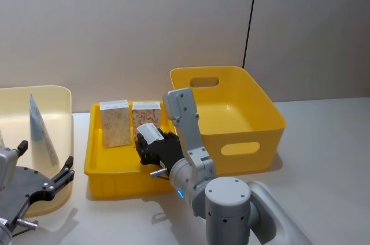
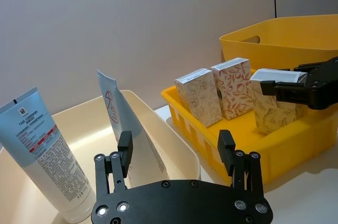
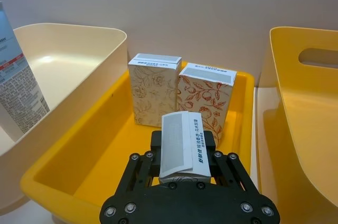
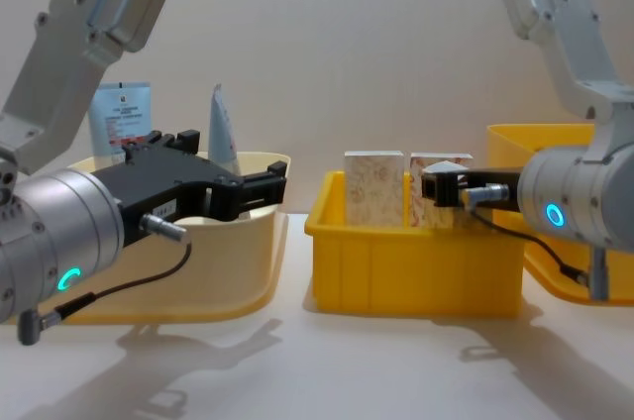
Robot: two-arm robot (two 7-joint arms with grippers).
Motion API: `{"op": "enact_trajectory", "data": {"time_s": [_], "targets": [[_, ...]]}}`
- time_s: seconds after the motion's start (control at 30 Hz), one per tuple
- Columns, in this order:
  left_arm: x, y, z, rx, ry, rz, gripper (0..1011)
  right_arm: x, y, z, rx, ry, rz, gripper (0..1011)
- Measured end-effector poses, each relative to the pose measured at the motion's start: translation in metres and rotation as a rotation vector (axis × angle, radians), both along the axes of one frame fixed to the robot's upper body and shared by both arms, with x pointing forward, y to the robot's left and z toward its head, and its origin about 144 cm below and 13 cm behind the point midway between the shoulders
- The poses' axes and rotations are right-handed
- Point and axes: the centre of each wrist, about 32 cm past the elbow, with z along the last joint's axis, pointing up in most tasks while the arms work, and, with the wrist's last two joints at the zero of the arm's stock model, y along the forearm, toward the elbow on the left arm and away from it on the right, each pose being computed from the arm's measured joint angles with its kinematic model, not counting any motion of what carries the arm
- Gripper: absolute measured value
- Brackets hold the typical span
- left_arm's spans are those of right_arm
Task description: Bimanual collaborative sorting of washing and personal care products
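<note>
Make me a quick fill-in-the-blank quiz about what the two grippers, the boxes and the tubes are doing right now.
1. The right gripper is shut on a box whose floral print is ____.
2. The left gripper hovers with its fingers ____.
3. The shallow yellow tray holds ____ other upright boxes.
4. The squeeze tubes stand in the cream bin on the robot's ____ side.
Missing words: beige; open; two; left.

A plain greyish wall (image 1: pixel 115 25), split by one dark vertical seam (image 1: pixel 250 19), rises behind the white table (image 1: pixel 329 158).
</note>
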Motion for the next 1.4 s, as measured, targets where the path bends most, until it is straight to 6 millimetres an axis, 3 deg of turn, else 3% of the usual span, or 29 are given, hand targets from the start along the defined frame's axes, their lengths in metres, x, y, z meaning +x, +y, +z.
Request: {"op": "enact_trajectory", "data": {"time_s": [0.63, 1.4], "targets": [[0.000, 0.000, 0.000, 0.000, 0.000, 0.000, 1003, 0.007, -0.001, 0.019, 0.042, -0.144, 0.054, 431], [0.000, 0.000, 0.000, 0.000, 0.000, 0.000, 1003, 0.045, -0.007, 0.086, 0.090, -0.484, 0.077, 432]]}}
